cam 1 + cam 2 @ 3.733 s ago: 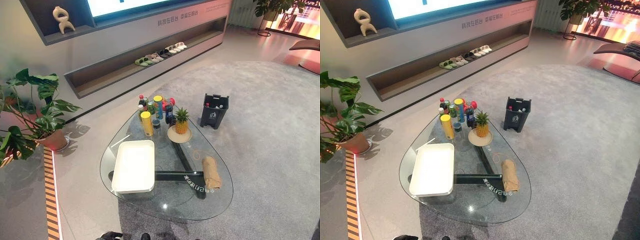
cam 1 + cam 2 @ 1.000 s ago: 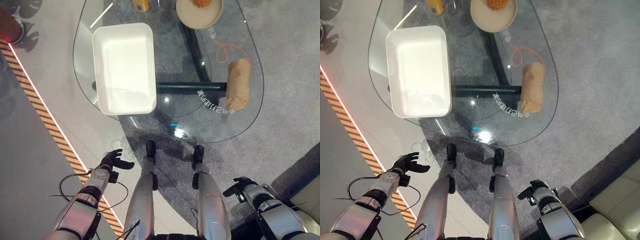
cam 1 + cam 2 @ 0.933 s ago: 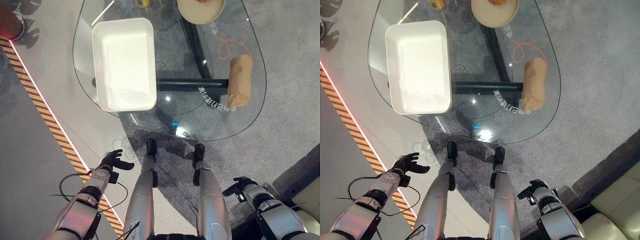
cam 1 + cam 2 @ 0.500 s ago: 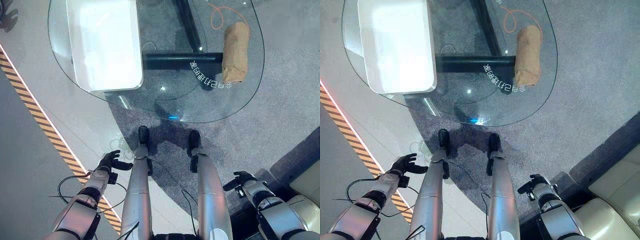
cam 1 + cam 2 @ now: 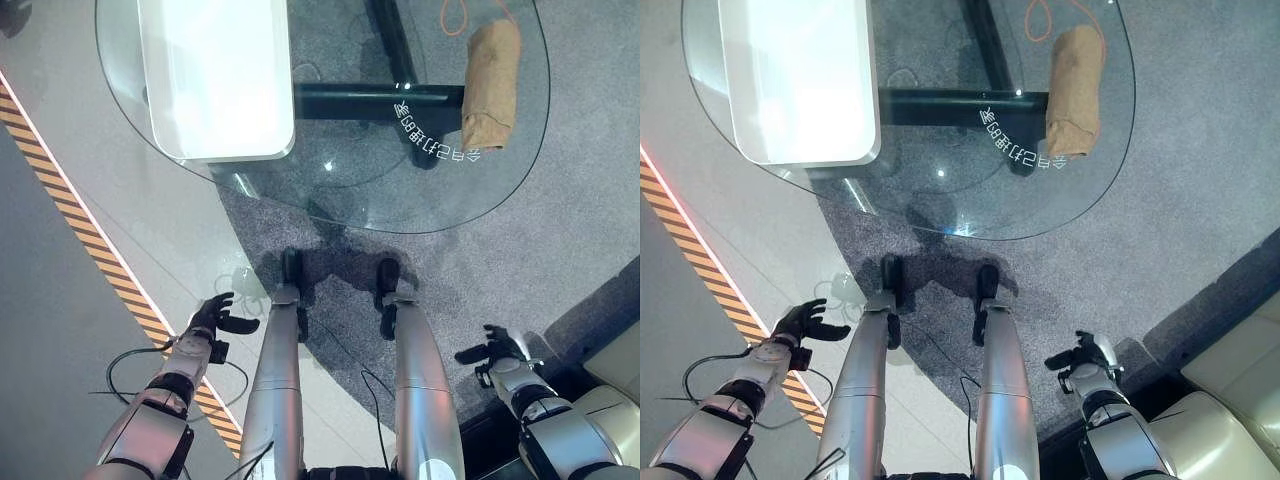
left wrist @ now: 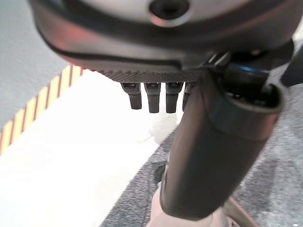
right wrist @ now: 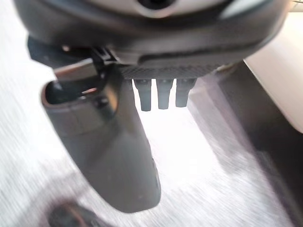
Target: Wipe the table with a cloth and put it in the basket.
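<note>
cloth [image 5: 489,83] rolled on table [image 5: 330,190], untouched | basket [image 5: 215,75] empty | left hand [image 5: 212,318], right hand [image 5: 497,350] loose-fingered, empty | wiping not begun

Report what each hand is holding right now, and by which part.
Nothing is held. The left hand and the right hand hang open at the robot's sides, low over the floor. The cloth lies rolled on the glass table, untouched.
</note>
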